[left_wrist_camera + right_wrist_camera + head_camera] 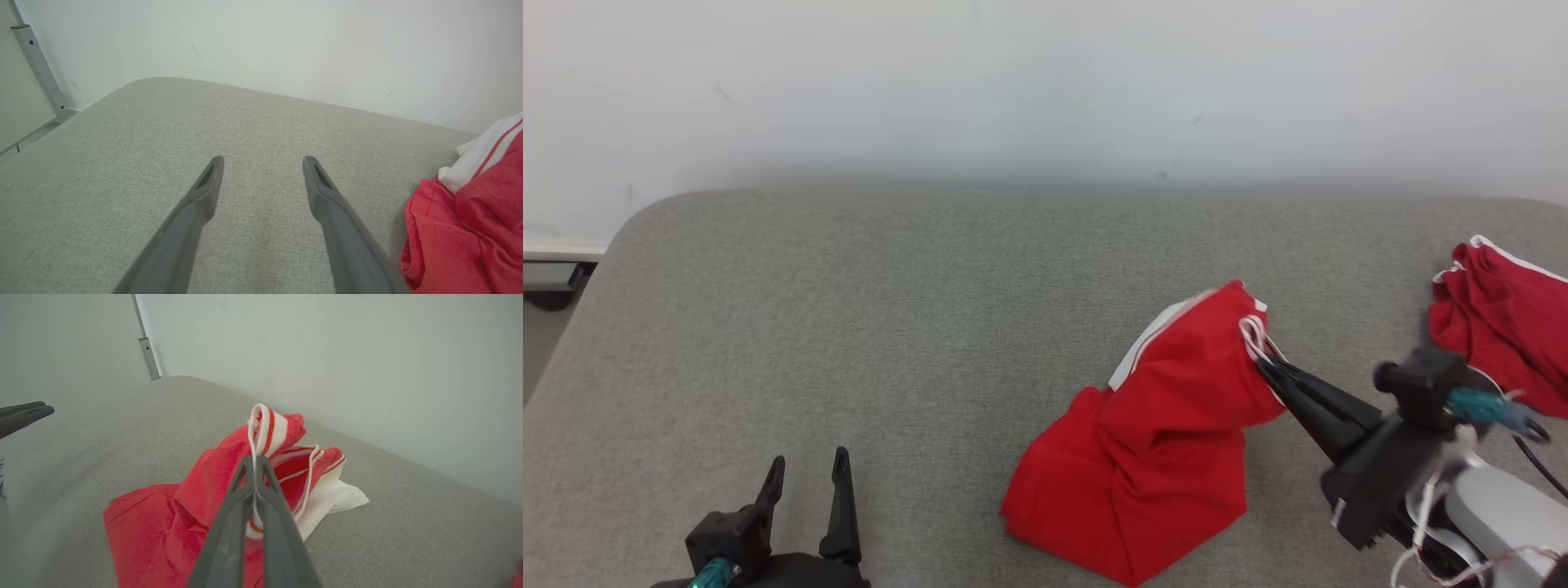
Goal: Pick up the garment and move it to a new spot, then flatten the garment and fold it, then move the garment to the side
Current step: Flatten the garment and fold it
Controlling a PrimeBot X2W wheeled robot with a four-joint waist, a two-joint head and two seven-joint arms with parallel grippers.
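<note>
Right end effector [1262,365], lower right, I've got clenched on the red garment [1168,441]; left end effector [809,457] sits released.

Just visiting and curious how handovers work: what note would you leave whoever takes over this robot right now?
Right gripper: shut on the red garment at its striped edge, that end raised, the rest on the grey cushion.
Left gripper: open, empty, at the near left.
A second red piece lies at the far right.
Done: garment gripped. Left: move, flatten, fold, set aside.
</note>
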